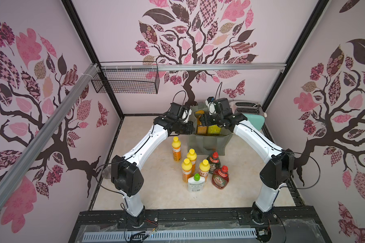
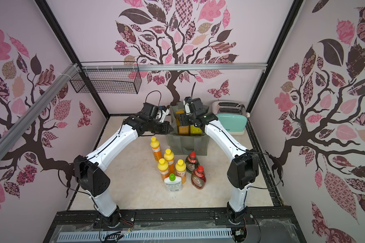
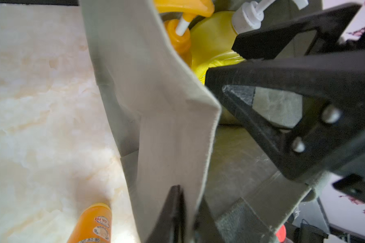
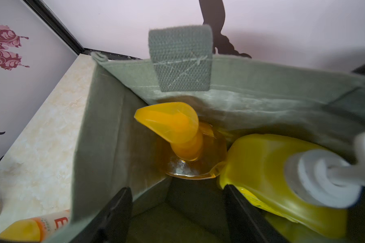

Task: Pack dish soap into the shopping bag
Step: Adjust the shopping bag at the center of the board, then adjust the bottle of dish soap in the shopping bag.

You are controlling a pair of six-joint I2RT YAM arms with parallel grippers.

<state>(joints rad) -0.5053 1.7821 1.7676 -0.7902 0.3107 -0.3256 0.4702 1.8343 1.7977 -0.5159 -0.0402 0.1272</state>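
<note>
The grey-green shopping bag (image 1: 209,144) (image 2: 187,144) stands open at the back of the table. Inside it are an orange pump bottle (image 4: 177,130) and a big yellow white-pump bottle (image 4: 268,168). My left gripper (image 3: 190,214) (image 1: 190,128) is shut on the bag's left wall at the rim, fabric between its fingers. My right gripper (image 4: 178,212) (image 1: 205,121) is open inside the bag's mouth, holding nothing. In front of the bag stand several small orange yellow-capped bottles (image 1: 186,169), a white green-capped bottle (image 1: 196,183), a green Fairy bottle (image 1: 213,162) and a red Fairy bottle (image 1: 220,178).
A mint and white toaster (image 1: 250,113) sits right of the bag against the back wall. A black wire basket (image 1: 126,82) hangs on the back rail at left. A small round metal disc (image 1: 106,173) lies by the left wall.
</note>
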